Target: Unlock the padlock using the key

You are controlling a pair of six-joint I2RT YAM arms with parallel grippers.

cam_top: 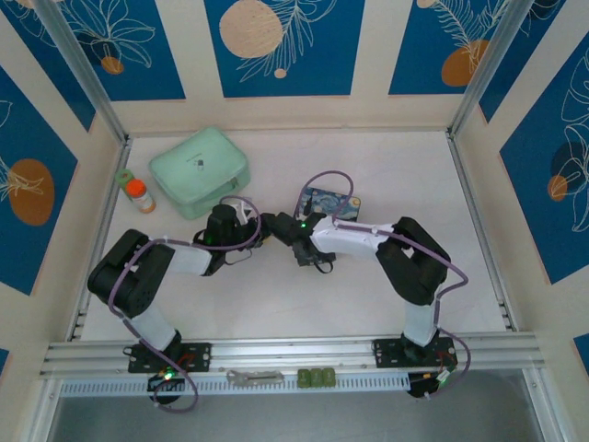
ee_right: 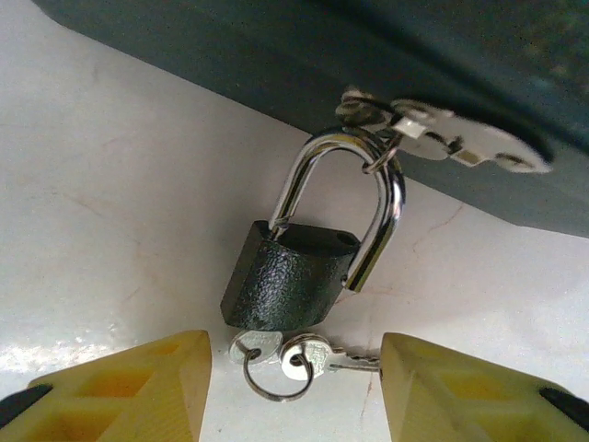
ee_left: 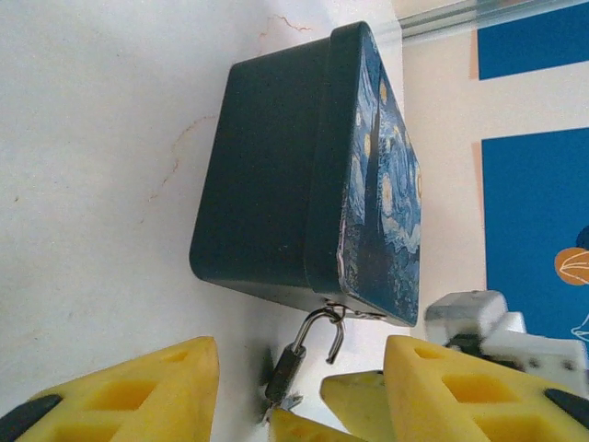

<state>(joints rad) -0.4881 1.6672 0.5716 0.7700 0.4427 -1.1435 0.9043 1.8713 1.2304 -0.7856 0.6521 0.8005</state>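
Observation:
The blue starry-night tin (ee_left: 276, 175) lies on the white table, also visible from above (cam_top: 329, 202). The padlock (ee_right: 290, 276), dark body and silvery shackle (ee_right: 368, 184), hangs from the tin's hasp (ee_right: 433, 129); one shackle leg is out of the body. The key (ee_right: 313, 357) lies on a small ring with a second key just under the padlock, blade pointing at my right finger (ee_right: 442, 387). My right gripper (ee_right: 294, 368) is open astride the keys. My left gripper (ee_left: 302, 368) is part open above the table, away from the padlock (ee_left: 285, 368), with the right gripper's yellow fingertips (ee_left: 354, 396) between its fingers.
A mint-green case (cam_top: 200, 170) and an orange-capped bottle (cam_top: 140, 195) stand at the back left. A grey metal bar (cam_top: 255, 376) and green blocks (cam_top: 317, 378) rest on the front rail. Both arms meet mid-table beside the tin.

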